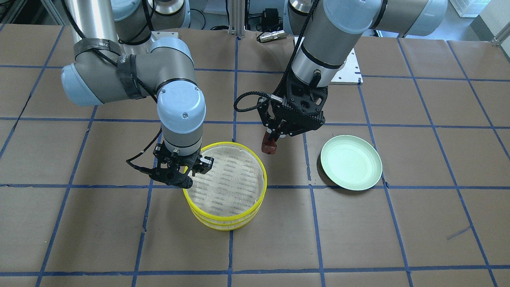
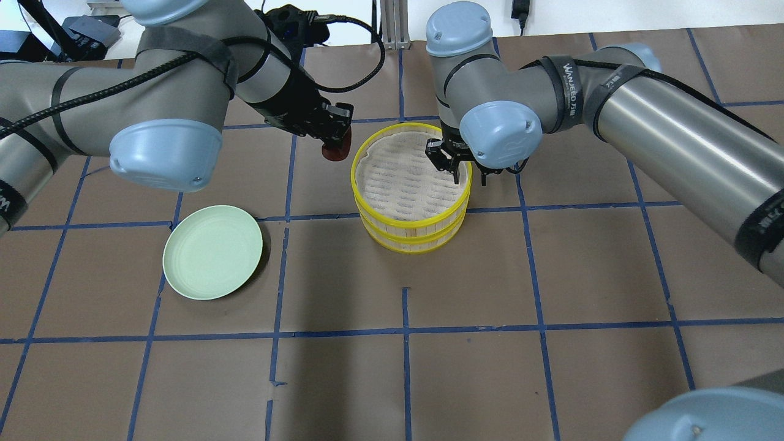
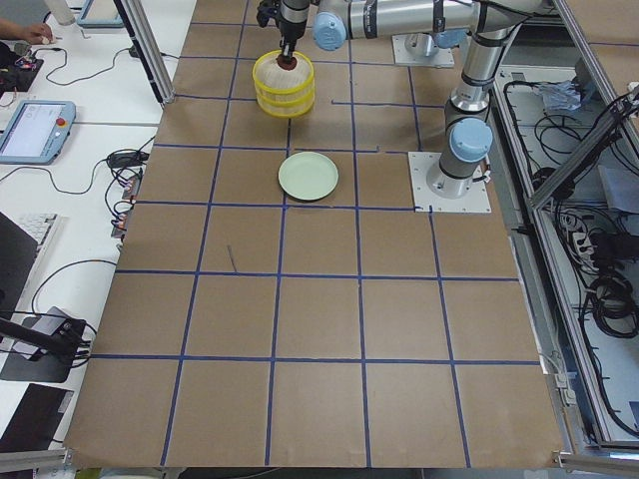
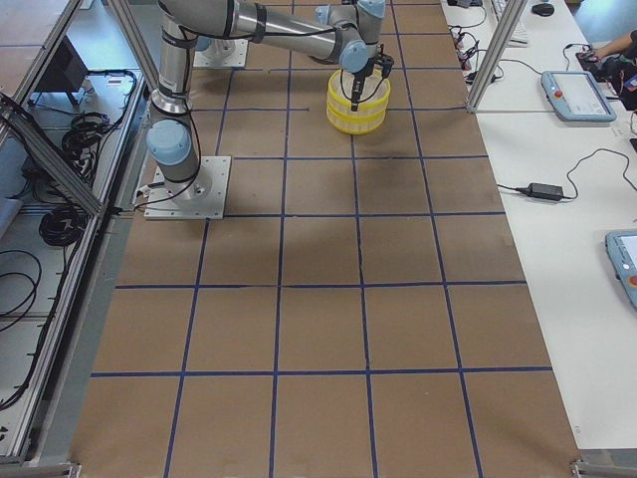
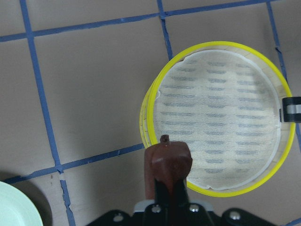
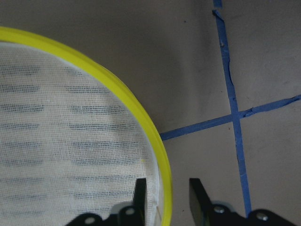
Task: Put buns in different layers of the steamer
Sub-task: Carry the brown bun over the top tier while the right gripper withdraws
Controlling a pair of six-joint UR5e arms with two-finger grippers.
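The left gripper has its fingers closed on the dark bun. The bun's long axis seems to hang downward along the fingers. It is held above the worktop, just outside the yellow rim. In the overhead view the bare floor of the top layer lies at about 4 o'clock from the bun, so I judge that a short move over the rim is needed. This layer sits on the lower layer.

At 3 o'clock on that rim the right gripper has its fingers narrowly apart, one on each side. The green plate lies at 8 o'clock. No white bun shows.
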